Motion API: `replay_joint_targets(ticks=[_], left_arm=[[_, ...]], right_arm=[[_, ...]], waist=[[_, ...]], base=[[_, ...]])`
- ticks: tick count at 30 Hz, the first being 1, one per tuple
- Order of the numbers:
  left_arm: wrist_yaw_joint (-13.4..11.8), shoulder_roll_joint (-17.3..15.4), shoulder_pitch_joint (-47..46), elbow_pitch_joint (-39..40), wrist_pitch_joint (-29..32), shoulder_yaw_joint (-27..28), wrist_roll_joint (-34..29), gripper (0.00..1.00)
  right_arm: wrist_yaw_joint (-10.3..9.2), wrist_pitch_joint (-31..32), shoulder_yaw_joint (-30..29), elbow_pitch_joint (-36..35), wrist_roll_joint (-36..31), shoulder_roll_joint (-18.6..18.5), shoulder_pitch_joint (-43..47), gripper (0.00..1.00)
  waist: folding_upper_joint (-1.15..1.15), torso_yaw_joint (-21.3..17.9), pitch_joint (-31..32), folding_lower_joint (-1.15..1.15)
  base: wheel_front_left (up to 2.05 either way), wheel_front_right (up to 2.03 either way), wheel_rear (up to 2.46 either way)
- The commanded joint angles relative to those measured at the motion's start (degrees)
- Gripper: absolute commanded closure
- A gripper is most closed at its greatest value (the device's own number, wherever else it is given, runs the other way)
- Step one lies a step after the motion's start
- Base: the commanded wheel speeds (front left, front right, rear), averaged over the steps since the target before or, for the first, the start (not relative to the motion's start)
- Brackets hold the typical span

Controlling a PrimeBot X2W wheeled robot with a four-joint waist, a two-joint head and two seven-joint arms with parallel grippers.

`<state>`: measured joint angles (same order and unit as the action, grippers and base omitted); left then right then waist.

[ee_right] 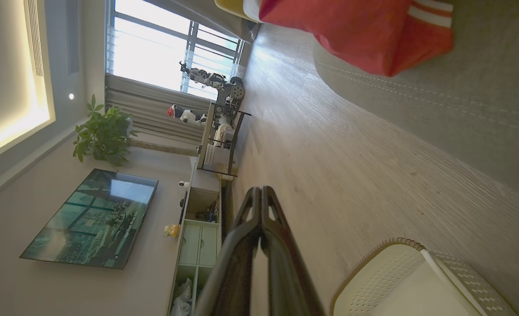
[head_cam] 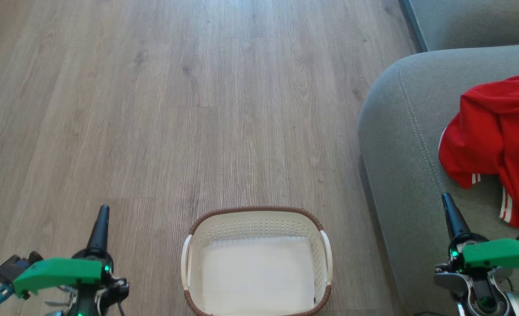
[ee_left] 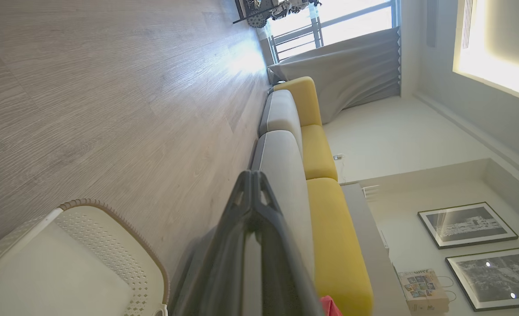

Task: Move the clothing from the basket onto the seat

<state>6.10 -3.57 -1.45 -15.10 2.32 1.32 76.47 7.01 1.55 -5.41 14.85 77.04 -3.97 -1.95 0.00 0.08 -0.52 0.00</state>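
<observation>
The red clothing with white stripes lies bunched on the grey-green seat at the right; the right wrist view shows the clothing near its top edge. The cream basket with a brown rim stands on the floor at bottom centre, with only its pale bottom showing inside. My left gripper is shut and holds nothing, to the left of the basket. My right gripper is shut and holds nothing, over the seat's front part, just below the clothing. In the wrist views, each gripper's tips meet.
Wood-look floor stretches ahead and to the left. A second sofa cushion sits at the top right. The wrist views show yellow back cushions, a TV, a low cabinet and a plant by the window.
</observation>
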Motion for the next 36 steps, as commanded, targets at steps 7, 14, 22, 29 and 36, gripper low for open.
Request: replay_joint_targets(ticks=[7,14,22,29,36], left_arm=[[0.8,-0.1,-3.8,1.4,1.3,3.1,5.1,1.0],[1.0,0.2,-4.2,1.3,2.5,3.9,9.3,1.0],[1.3,0.6,-4.6,1.1,3.8,4.9,14.1,1.0],[1.4,0.7,-4.8,1.0,4.2,5.2,15.7,1.0],[1.4,0.7,-4.8,1.0,4.2,5.2,15.7,1.0]], right_arm=[[0.41,1.5,0.3,-1.5,5.1,0.0,-3.3,1.0],[0.43,2.7,0.0,-1.2,9.3,0.3,-3.6,1.0],[0.46,4.0,-0.4,-0.9,14.1,0.6,-4.0,1.0],[0.47,4.5,-0.6,-0.8,15.6,0.7,-4.2,1.0],[0.47,4.5,-0.6,-0.8,15.5,0.7,-4.2,1.0]], waist=[[0.0,0.0,0.1,0.0],[0.0,0.0,0.2,0.0],[0.0,-0.1,0.3,0.0],[0.0,-0.1,0.3,0.0],[0.0,-0.1,0.3,0.0]], base=[[0.0,0.0,0.0],[0.0,0.0,0.0],[0.0,0.0,0.0],[0.0,0.0,0.0],[0.0,0.0,0.0]])
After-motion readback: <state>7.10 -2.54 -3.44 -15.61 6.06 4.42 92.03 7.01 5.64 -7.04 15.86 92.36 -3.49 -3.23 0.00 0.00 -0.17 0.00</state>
